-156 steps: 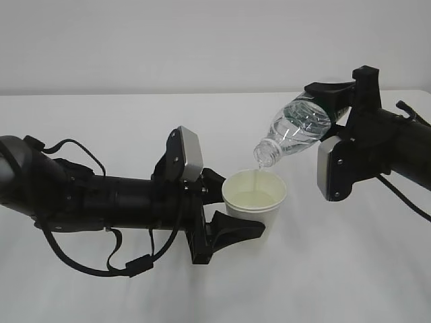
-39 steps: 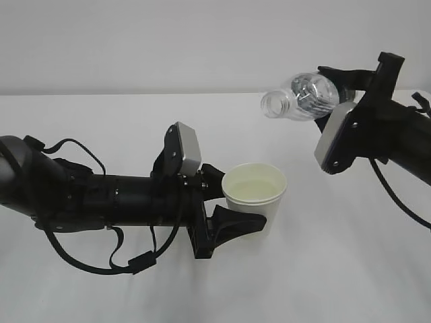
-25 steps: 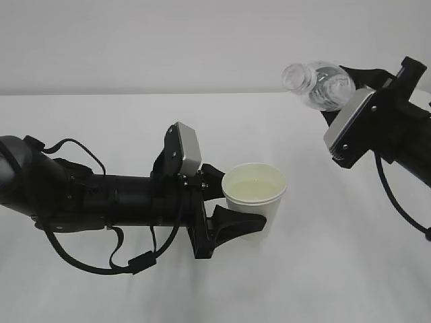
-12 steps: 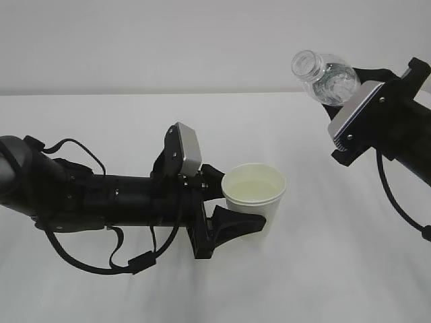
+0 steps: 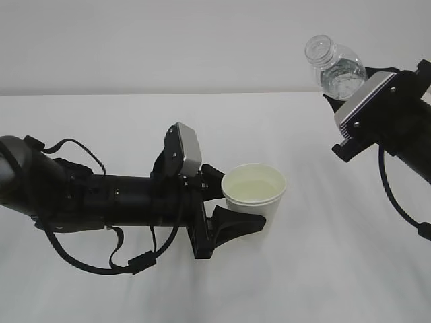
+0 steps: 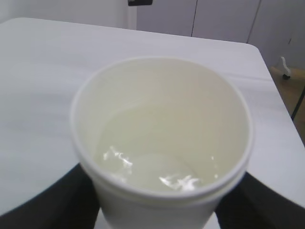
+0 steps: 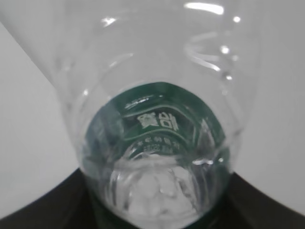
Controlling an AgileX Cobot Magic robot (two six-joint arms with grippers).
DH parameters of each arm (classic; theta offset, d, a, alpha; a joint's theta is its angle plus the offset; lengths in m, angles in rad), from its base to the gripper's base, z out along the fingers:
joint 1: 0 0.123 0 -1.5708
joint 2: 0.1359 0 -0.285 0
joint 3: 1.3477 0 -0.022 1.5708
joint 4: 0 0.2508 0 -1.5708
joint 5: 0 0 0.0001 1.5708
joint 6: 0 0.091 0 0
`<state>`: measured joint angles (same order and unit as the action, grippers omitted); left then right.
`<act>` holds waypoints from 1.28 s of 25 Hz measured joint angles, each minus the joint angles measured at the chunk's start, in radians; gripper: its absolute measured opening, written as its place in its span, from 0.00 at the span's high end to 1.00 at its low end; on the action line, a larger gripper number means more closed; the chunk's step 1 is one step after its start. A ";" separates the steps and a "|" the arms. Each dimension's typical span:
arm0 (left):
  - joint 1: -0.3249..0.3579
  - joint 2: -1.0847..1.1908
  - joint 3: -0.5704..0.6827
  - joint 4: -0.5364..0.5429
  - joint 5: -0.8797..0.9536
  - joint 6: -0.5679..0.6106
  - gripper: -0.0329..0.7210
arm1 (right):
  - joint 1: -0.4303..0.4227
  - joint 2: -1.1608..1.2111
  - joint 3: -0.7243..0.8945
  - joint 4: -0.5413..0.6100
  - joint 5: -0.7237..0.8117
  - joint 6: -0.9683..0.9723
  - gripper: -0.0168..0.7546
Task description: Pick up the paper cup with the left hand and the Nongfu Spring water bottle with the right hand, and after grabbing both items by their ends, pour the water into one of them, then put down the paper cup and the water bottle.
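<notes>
The left hand [image 5: 229, 205] reached in from the left, low over the white table [image 5: 323, 269], with its two black fingers [image 5: 236, 225] closed around the paper cup [image 5: 254, 196]. The cup stood upright near the middle of the table, and the left wrist view showed water [image 6: 162, 162] lying in its pale bottom, well below the rim.

The right hand [image 5: 350, 101] hung at the upper right, well apart from the cup and raised above the table. It gripped the water bottle [image 5: 333, 66] by its lower end, jaws closed on the body. The bottle tilted with its open neck pointing up and to the left. Its dark green label [image 7: 157, 121] and a little clear water showed in the right wrist view.
</notes>
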<state>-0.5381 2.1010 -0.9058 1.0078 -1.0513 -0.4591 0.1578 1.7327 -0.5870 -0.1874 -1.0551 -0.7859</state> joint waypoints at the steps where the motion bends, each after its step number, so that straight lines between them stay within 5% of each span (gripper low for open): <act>1: 0.000 0.000 0.000 0.000 0.000 0.000 0.31 | 0.000 0.000 0.000 0.003 0.000 0.004 0.45; 32: 0.000 0.000 0.000 0.000 0.002 0.000 0.31 | 0.000 0.000 0.000 0.123 0.000 0.292 0.45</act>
<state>-0.5381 2.1010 -0.9058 1.0078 -1.0490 -0.4591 0.1578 1.7327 -0.5870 -0.0640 -1.0551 -0.4936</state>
